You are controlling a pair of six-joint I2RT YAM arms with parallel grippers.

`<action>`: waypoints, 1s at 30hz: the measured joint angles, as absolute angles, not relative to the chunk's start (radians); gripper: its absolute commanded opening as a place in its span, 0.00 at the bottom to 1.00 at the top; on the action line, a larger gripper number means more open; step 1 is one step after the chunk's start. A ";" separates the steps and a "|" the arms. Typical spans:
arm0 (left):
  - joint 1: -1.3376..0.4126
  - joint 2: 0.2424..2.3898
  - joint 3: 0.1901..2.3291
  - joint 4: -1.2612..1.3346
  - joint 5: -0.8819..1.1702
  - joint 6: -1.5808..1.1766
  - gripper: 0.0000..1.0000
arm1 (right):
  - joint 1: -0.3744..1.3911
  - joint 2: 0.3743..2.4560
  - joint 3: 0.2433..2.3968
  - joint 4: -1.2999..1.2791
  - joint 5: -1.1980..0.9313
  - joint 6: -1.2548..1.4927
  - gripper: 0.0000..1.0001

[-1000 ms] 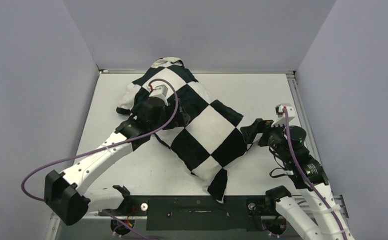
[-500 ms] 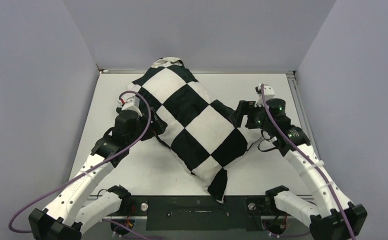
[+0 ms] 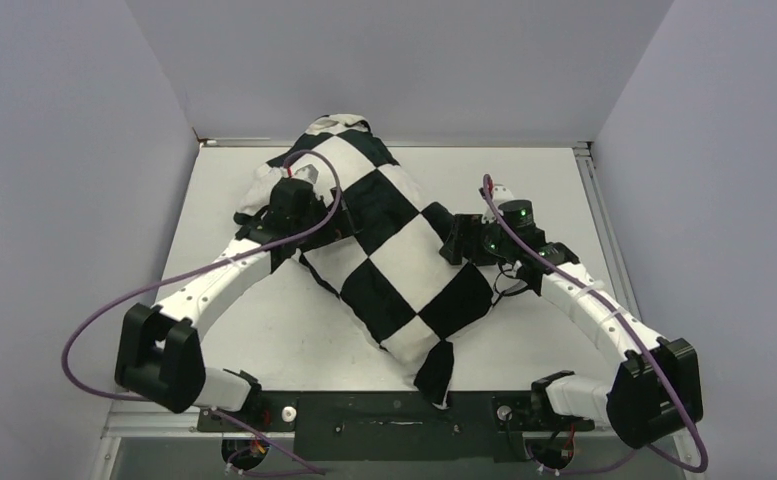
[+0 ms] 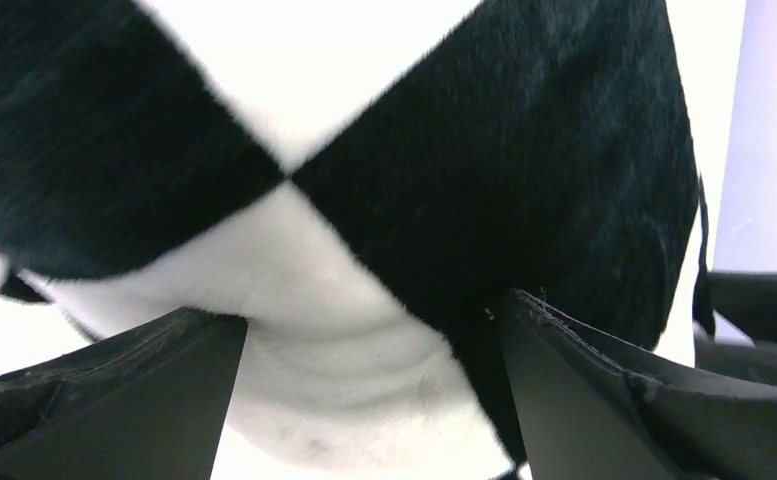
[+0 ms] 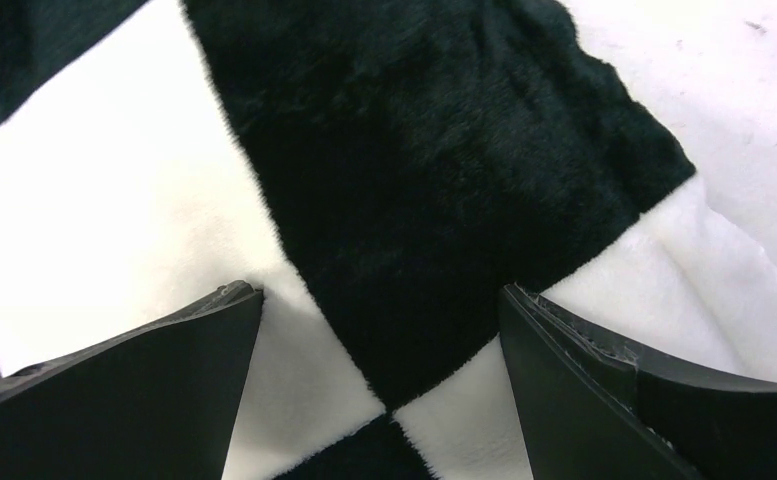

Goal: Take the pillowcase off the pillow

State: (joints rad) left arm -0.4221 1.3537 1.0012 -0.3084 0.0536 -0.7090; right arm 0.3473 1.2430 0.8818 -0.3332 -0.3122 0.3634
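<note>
Sprawled diagonally over table (image 3: 564, 190), far-left corner toward middle of near edge: checkered pillowcase (image 3: 394, 250), plump and stuffed. Pillow presumably inside, not seen bare. Flanked both sides. At left flank nr far end, L gripper (image 3: 309, 215), jaws spread wide, white-and-black fabric bulging btwn fingers (image 4: 154, 390), nothing clamped. At right flank, approx. opposite, R gripper (image 3: 461, 240), jaws likewise apart, tips at a black square, no pinch.

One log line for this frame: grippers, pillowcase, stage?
left gripper: open, straddling pillowcase fabric, left side | right gripper: open, over right side | grasp: none yet | stage: pillowcase not pulled off
</note>
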 measured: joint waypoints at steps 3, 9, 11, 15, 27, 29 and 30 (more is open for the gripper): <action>-0.419 1.470 1.082 -0.300 0.103 -0.692 0.96 | 0.382 1.173 0.822 -0.317 -0.312 0.386 0.90; -0.410 1.594 1.201 -0.270 0.155 -0.675 0.96 | 0.505 0.987 0.701 -0.346 -0.312 0.464 0.90; -0.410 1.620 1.235 -0.251 0.163 -0.676 0.96 | 0.547 0.951 0.683 -0.369 -0.319 0.485 0.90; -0.411 1.665 1.300 -0.231 0.178 -0.675 0.96 | 0.616 0.905 0.671 -0.429 -0.344 0.512 0.90; -0.406 1.534 1.339 -0.329 0.140 -0.593 0.96 | 0.440 1.026 1.039 -0.644 -0.417 0.345 0.90; -0.405 1.464 1.324 -0.344 0.127 -0.575 0.96 | 0.341 1.060 1.068 -0.630 -0.447 0.330 0.90; -0.405 1.428 1.312 -0.350 0.122 -0.567 0.96 | 0.296 1.075 1.072 -0.619 -0.464 0.329 0.90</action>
